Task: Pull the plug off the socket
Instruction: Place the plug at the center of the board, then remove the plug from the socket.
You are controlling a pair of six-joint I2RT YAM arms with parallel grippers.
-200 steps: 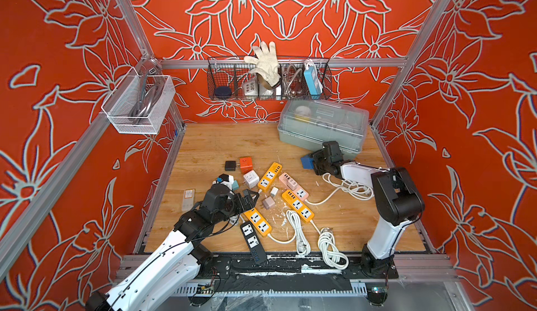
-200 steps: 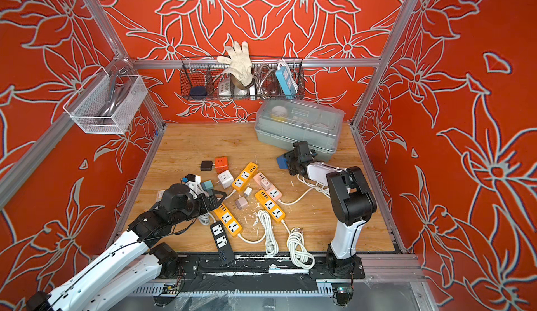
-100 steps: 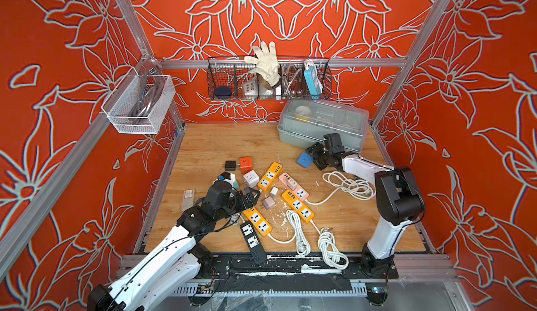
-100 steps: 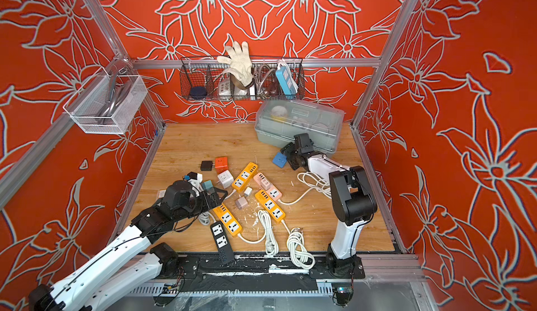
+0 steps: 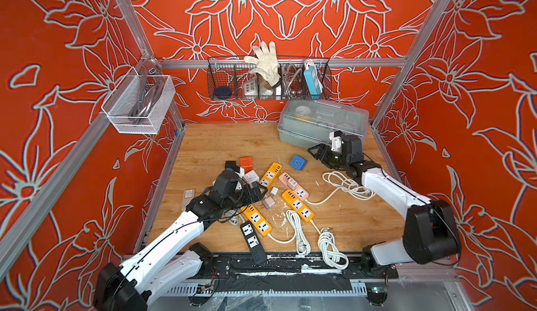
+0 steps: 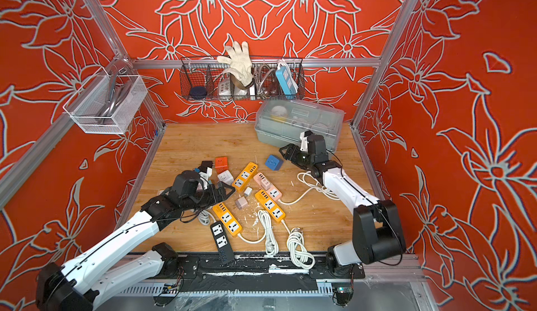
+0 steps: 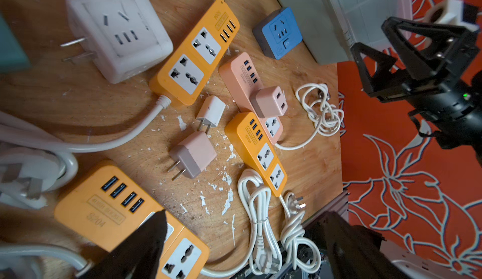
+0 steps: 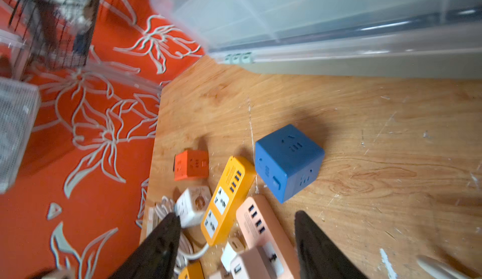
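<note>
Left wrist view: orange strip (image 7: 257, 153) reads 8204; left hand (image 7: 246, 215) and right hand (image 8: 236, 213) gape.

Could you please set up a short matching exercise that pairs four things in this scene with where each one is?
Things:
1. blue cube socket
2. small pink adapter
3. white glove
4. black power strip

Places:
A. sticking up from the black wire basket
B. at the front edge of the table
C. sitting on the pink power strip
D. alone on bare wood near the grey lidded box

Pairs: 1-D, 2-C, 3-A, 4-B.
</note>
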